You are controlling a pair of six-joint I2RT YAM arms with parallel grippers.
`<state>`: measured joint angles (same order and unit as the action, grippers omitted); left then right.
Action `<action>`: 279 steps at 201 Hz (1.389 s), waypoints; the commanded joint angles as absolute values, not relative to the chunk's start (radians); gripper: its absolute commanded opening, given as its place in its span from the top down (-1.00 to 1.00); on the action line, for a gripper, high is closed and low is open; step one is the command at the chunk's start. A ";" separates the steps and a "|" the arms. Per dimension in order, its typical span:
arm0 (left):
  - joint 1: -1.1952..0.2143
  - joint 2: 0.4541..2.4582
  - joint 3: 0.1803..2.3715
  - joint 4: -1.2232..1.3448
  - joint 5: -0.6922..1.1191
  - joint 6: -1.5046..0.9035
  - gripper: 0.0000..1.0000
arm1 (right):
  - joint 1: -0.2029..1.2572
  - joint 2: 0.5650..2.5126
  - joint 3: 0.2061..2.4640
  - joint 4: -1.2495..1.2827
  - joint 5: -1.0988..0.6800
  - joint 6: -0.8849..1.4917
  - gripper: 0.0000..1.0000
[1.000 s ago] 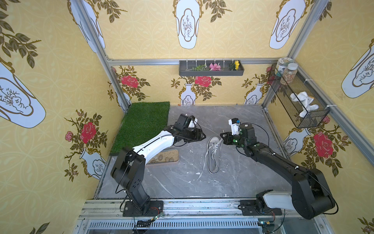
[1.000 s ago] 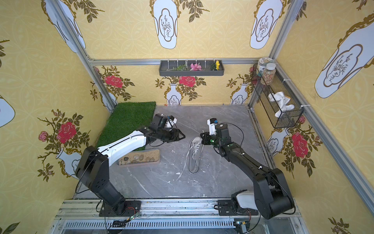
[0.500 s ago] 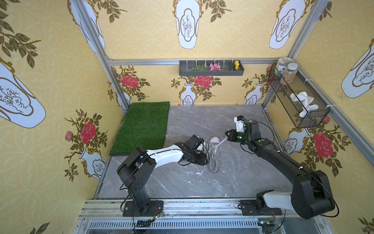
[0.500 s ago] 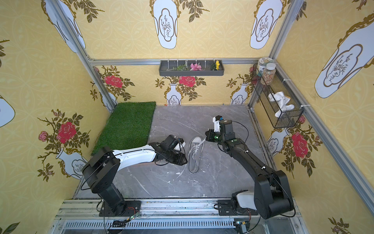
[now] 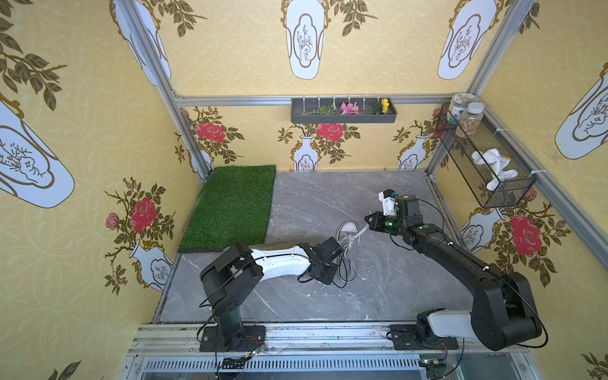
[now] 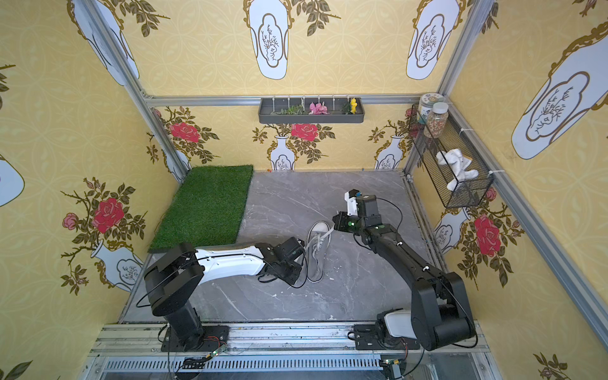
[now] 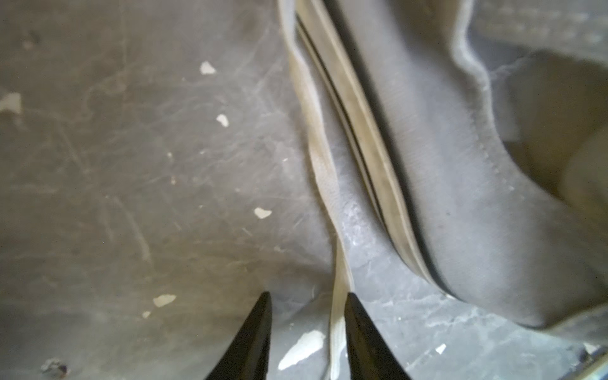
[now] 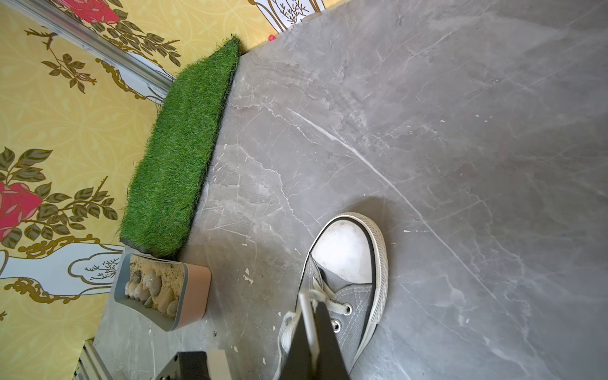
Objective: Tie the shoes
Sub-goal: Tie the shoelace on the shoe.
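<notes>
Desk (image 5: pixel 329 197): grey stone; carries everything.
Mat (image 5: pixel 230 204): green turf, well beyond the left hand (image 7: pixel 307 296).
Shoe (image 6: pixel 318 260): grey, on its sole between the two hands. The toe is nearest the right hand (image 8: pixel 312 299) and one side wall is just beside the left.
Tray (image 8: pixel 194 289): pebbles; apart from the shoe.
Right hand: clamped on the taut lace (image 5: pixel 360 230).
Left hand: low at the desk, fingers apart. The slack lace (image 7: pixel 322 171) runs between them against one finger, unpinched.
Risk: that lace sits off-centre, so a closure may slip off it or scrape the desk. Harder pull from the right hand would likely drag the shoe.
Views: only the left wrist shows the gap and the slack lace. Only the right wrist shows the tray plainly; the left arm covers it in both top views.
</notes>
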<state>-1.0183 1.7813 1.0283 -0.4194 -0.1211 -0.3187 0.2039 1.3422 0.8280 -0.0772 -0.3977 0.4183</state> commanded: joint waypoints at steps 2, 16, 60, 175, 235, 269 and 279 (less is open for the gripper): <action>-1.035 1.803 1.043 -0.453 -0.182 -0.295 0.27 | 0.200 1.336 0.825 -0.051 -0.408 0.418 1.00; -1.039 1.804 1.048 -0.460 -0.194 -0.300 0.27 | 0.201 1.335 0.823 -0.051 -0.409 0.420 1.00; -1.039 1.772 1.047 -0.449 -0.153 -0.307 0.30 | 0.199 1.344 0.815 -0.038 -0.416 0.424 1.00; -1.063 1.831 1.060 -0.459 -0.215 -0.279 0.36 | 0.196 1.342 0.809 -0.035 -0.419 0.426 1.00; -1.059 1.822 1.047 -0.462 -0.268 -0.280 1.00 | 0.188 1.324 0.807 -0.056 -0.414 0.421 1.00; -1.025 1.732 0.996 -0.380 -0.280 -0.287 1.00 | 0.169 1.292 0.832 -0.121 -0.402 0.419 1.00; -1.008 1.709 0.984 -0.367 -0.296 -0.281 1.00 | 0.155 1.278 0.843 -0.159 -0.390 0.416 1.00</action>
<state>-1.0328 1.7504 1.0080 -0.4225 -0.2676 -0.2878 0.1761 1.3060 0.8169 -0.0944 -0.4129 0.4221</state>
